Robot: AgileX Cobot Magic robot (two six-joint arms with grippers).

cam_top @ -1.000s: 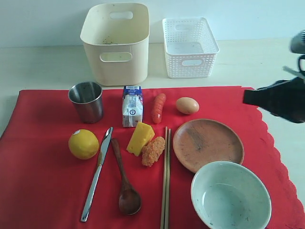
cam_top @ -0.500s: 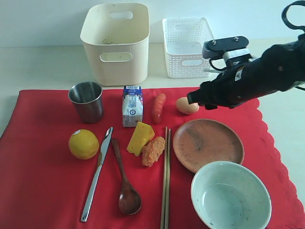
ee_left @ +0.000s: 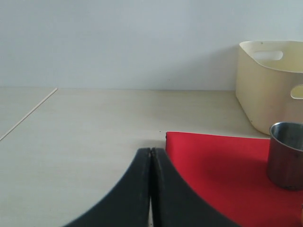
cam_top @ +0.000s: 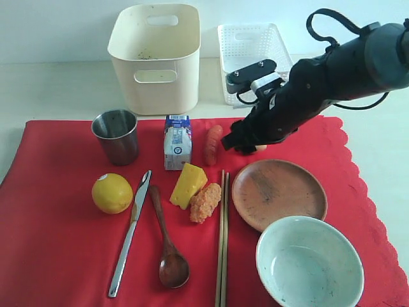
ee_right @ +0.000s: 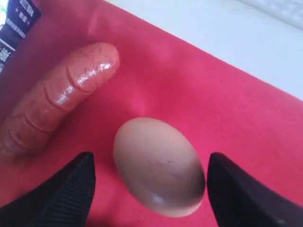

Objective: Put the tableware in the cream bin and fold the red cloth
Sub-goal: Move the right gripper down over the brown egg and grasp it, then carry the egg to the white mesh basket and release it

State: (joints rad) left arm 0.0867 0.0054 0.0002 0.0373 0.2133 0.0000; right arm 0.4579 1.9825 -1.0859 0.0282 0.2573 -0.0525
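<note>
Right gripper [ee_right: 149, 158] is hovering spread wide around the egg [ee_right: 158, 165] — fragile, and not tableware. Left gripper [ee_left: 150, 153] is sitting clenched, empty. Plate [cam_top: 279, 194] is lying on the red cloth [cam_top: 57, 256] just beside — stiff, flat, probably needing a rim grab.

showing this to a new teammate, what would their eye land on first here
The bright red scalloped cloth fills the lower part of the exterior view, spread over a pale table. Near the cloth's edge toward the bins, the right arm's black fingers are open on either side of a brown egg, beside an orange-red sausage. Past the cloth stands a tall cream plastic bin, a white lattice basket next to it.
</note>
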